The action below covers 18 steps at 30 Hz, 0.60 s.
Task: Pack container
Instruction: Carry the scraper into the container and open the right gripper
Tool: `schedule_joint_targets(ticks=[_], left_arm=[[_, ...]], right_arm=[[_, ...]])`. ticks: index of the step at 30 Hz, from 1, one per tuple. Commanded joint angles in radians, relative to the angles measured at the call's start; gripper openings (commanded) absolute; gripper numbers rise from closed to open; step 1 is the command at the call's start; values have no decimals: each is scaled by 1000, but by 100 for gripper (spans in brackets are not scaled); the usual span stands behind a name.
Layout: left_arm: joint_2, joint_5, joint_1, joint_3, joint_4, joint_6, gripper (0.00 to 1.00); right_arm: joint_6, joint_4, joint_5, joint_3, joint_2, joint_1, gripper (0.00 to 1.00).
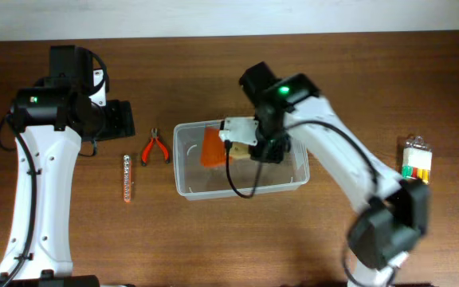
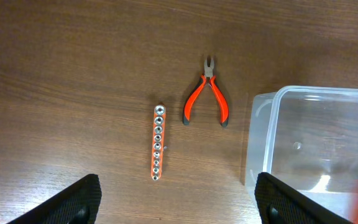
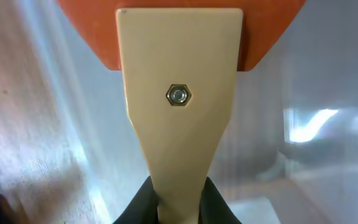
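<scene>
We see a brown wooden bench [image 1: 70, 239] with a pale strip of wall past its far edge. Near the middle sits the container [image 1: 190, 171], a clear plastic box with rounded corners and a rim. Left of it lie the small pliers with red handles [image 2: 207, 93]. Left of those lies an orange strip of little silver sockets [image 2: 158, 142]. The pliers and the strip are near each other but do not touch. Far off on the right side lies a small clear pack with coloured bits inside [image 1: 417, 159].

The left arm [image 1: 42, 167] is white and black. It reaches from the near edge up the left side of the bench. The left fingers [image 2: 82, 202] are wide apart and hold nothing. They hang above the bench near the strip and the pliers.

The right arm [image 1: 341, 159] comes from the near right corner and bends over the container. The right fingers [image 3: 135, 205] are squeezed onto the cream handle of a flat scraper with an orange blade [image 3: 179, 112]. The scraper is above the container, over its left part.
</scene>
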Motion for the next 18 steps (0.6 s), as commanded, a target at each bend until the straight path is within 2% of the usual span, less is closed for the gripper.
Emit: schedule_joint_targets(ticks=[1, 10, 11, 13, 14, 18], left_arm=[[-2, 7, 3, -5, 5, 16, 81], [-2, 7, 3, -5, 1, 16, 81], [-2, 7, 3, -5, 1, 16, 81], [-2, 7, 3, -5, 1, 16, 81], [-2, 7, 3, -5, 2, 16, 81], [-2, 7, 3, -5, 3, 16, 81]], right_arm=[[-29, 10, -14, -8, 90, -3, 4], [-28, 25, -22, -8, 232, -3, 4], [-27, 26, -31, -8, 233, -4, 7], [-24, 26, -37, -8, 233, -4, 34], [-11, 26, -36, -8, 233, -4, 43], [81, 25, -35, -7, 232, -4, 59]])
